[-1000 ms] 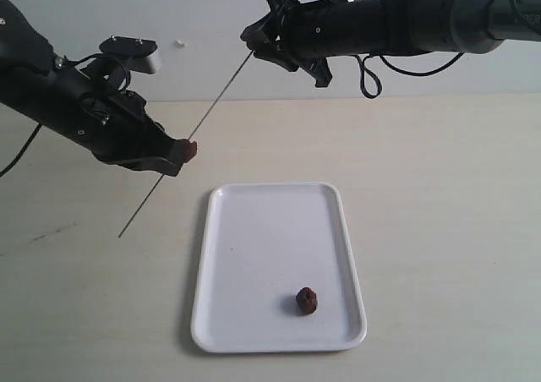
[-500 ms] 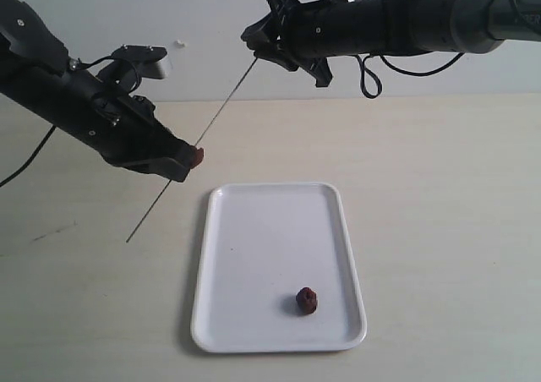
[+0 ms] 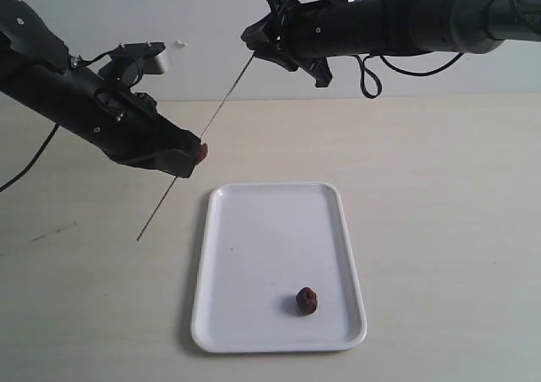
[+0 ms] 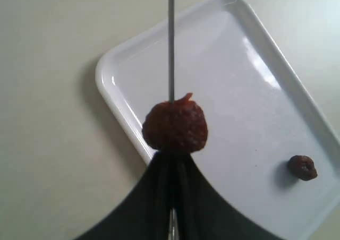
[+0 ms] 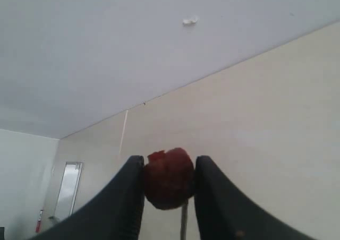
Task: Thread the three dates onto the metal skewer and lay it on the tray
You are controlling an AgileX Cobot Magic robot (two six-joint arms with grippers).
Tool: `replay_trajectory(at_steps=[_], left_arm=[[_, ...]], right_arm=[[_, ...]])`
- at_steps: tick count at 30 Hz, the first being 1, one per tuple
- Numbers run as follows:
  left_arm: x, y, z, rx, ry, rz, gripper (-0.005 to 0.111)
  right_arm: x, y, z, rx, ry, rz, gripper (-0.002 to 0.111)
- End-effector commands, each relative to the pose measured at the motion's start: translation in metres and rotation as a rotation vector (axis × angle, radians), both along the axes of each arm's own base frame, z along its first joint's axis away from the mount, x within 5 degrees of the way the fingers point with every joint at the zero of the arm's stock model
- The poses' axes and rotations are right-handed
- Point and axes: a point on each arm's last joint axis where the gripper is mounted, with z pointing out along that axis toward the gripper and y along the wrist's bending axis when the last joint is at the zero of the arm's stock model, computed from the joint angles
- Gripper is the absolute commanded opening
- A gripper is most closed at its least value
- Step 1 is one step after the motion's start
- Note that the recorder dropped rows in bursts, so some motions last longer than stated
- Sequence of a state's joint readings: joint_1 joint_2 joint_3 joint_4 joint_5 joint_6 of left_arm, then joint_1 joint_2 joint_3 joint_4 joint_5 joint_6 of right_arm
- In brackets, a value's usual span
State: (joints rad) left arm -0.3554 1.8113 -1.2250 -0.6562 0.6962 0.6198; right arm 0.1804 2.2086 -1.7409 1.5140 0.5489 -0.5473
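Observation:
My left gripper [image 3: 193, 158] [image 4: 172, 155] is shut on the thin metal skewer [image 3: 224, 99] [image 4: 171, 38], which slants from low on the left up to my right gripper [image 3: 252, 46] [image 5: 169, 160]. One date [image 3: 200, 152] [image 4: 175, 127] sits on the skewer right against the left fingertips, above the tray's far left corner. The right gripper is shut on a second date [image 5: 169, 179] at the skewer's upper end, and the rod [image 5: 183, 224] shows just beneath it. A third date [image 3: 307, 300] [image 4: 302, 167] lies loose on the white tray [image 3: 270, 230] [image 4: 239, 86].
The tray lies lengthwise on a pale tabletop [image 3: 439, 196]. A light wall [image 3: 169, 10] rises behind the table. A black cable loop [image 3: 369, 76] hangs under the right arm. The skewer's lower tip [image 3: 139, 237] hangs just above the table, left of the tray.
My left arm has moved slightly right with the skewer, carrying its date toward the tray's corner. The skewer's lower tip has swung right. The right arm has stayed put.

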Motion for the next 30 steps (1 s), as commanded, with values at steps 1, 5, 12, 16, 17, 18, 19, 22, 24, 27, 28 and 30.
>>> replay_trajectory(at_steps=[1, 5, 12, 16, 17, 18, 19, 22, 24, 27, 28, 30], left_arm=[[0.0033, -0.0020, 0.0029, -0.021, -0.015, 0.038, 0.000], [0.0042, -0.0021, 0.0033, -0.025, -0.021, 0.047, 0.000], [0.0062, -0.0017, 0.0038, -0.022, -0.046, 0.051, 0.000], [0.0064, -0.0018, 0.0039, -0.012, -0.068, 0.022, 0.000], [0.0064, -0.0018, 0.0039, -0.010, -0.072, 0.017, 0.000], [0.0064, -0.0018, 0.0039, -0.009, -0.073, 0.015, 0.000], [0.0064, -0.0018, 0.0039, -0.009, -0.074, 0.013, 0.000], [0.0061, -0.0018, 0.0038, 0.004, -0.092, -0.023, 0.000], [0.0059, -0.0019, 0.0038, 0.014, -0.109, -0.051, 0.000], [0.0055, -0.0019, 0.0037, 0.029, -0.131, -0.096, 0.000], [0.0051, -0.0020, 0.0036, 0.034, -0.137, -0.113, 0.000], [0.0051, -0.0018, 0.0034, 0.043, -0.147, -0.128, 0.000]], right_arm=[[0.0000, -0.0026, 0.0067, -0.001, -0.020, -0.003, 0.031], [0.0000, -0.0026, 0.0067, -0.017, -0.035, 0.005, 0.031], [0.0003, -0.0031, 0.0066, -0.028, -0.044, 0.004, 0.030], [0.0003, -0.0031, 0.0066, -0.033, -0.048, 0.006, 0.027], [0.0003, -0.0031, 0.0066, -0.033, -0.048, 0.006, 0.027], [0.0003, -0.0031, 0.0066, -0.033, -0.048, 0.006, 0.027], [0.0003, -0.0031, 0.0066, -0.033, -0.048, 0.006, 0.027], [0.0002, -0.0029, 0.0067, -0.032, -0.048, 0.008, 0.027], [0.0000, -0.0027, 0.0067, -0.031, -0.048, 0.011, 0.027], [-0.0005, -0.0021, 0.0068, -0.027, -0.047, 0.020, 0.027], [-0.0009, -0.0017, 0.0069, -0.025, -0.046, 0.025, 0.027], [-0.0018, -0.0007, 0.0071, -0.020, -0.045, 0.038, 0.027]])
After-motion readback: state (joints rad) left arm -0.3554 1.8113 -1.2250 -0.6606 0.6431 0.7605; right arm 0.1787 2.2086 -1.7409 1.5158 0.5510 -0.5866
